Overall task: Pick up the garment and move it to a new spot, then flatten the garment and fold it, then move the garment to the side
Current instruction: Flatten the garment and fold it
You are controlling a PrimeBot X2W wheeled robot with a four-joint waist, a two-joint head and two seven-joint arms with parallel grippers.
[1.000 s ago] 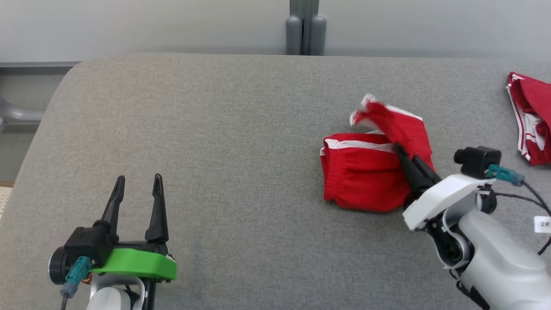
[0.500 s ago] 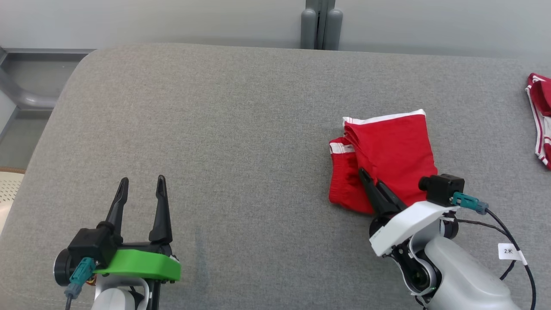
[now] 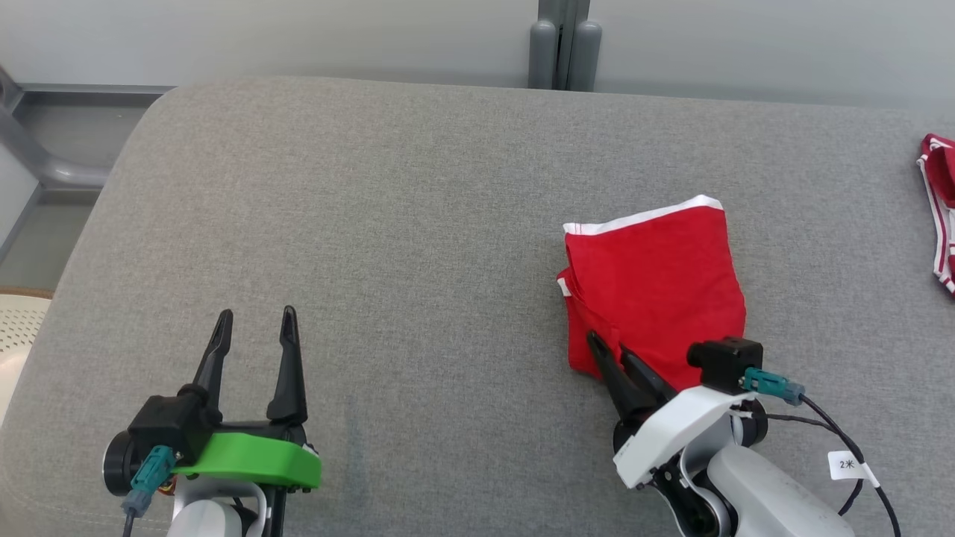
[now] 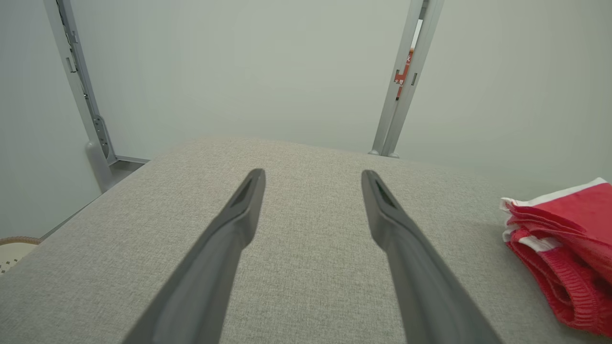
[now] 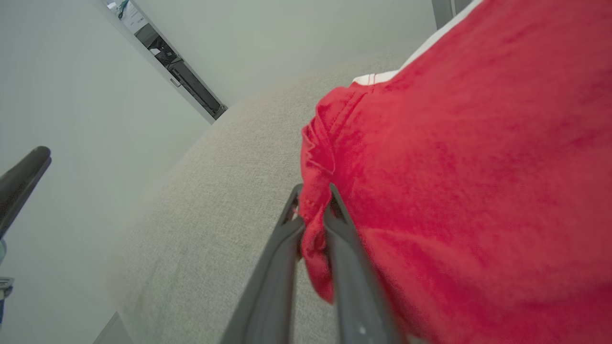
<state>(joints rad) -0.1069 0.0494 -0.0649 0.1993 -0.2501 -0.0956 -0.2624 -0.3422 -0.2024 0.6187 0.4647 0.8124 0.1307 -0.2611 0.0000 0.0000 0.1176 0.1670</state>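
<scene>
**Red garment held at its near-left corner by the right claw**

Folded to a rough rectangle with a white band along its far side, the garment lies on the right half of the grey worktop. Its long axis runs from the near edge toward the far edge. The right claw grasps a fold of cloth between nearly closed fingers, and the rest of the garment lies ahead of it and to its right. The left claw is spread wide and empty near the near-left corner, well apart. Moving the garment aside looks like the right arm's job.

Grey fabric surface with folded red garment, second garment far right
</scene>
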